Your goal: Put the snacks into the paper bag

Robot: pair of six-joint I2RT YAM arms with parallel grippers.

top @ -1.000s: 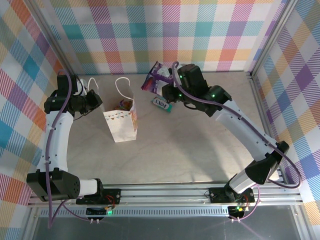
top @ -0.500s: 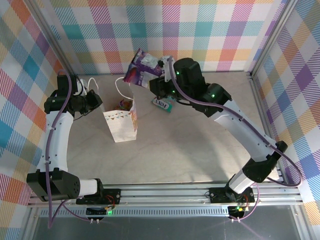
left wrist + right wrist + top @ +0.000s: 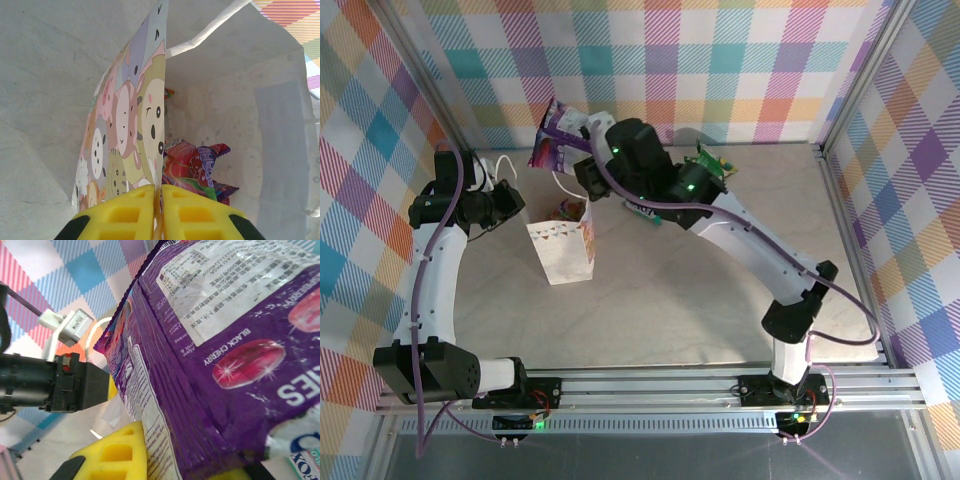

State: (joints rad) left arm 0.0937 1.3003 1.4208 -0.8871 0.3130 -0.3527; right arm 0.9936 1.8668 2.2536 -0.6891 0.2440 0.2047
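The paper bag [image 3: 560,256] stands upright left of centre, mouth open. My left gripper [image 3: 517,207] is shut on its left wall; in the left wrist view the yellow fingers [image 3: 131,215] pinch the animal-print wall [image 3: 127,125]. Red and purple snacks [image 3: 196,166] lie at the bottom of the bag. My right gripper [image 3: 588,168] is shut on a purple snack packet [image 3: 557,140] and holds it in the air just behind the bag's mouth. The right wrist view has that packet [image 3: 225,340] close up beside a yellow finger [image 3: 117,455].
A teal FOX'S packet [image 3: 642,210] lies on the table right of the bag, partly under the right arm, and its corner [image 3: 306,463] sits low in the right wrist view. A green packet [image 3: 712,160] lies near the back wall. The bag's cord handles [image 3: 565,172] stand up.
The right arm has swung left and lifted the purple packet from above the teal packet to behind the bag's mouth. The left arm and the bag have not moved.
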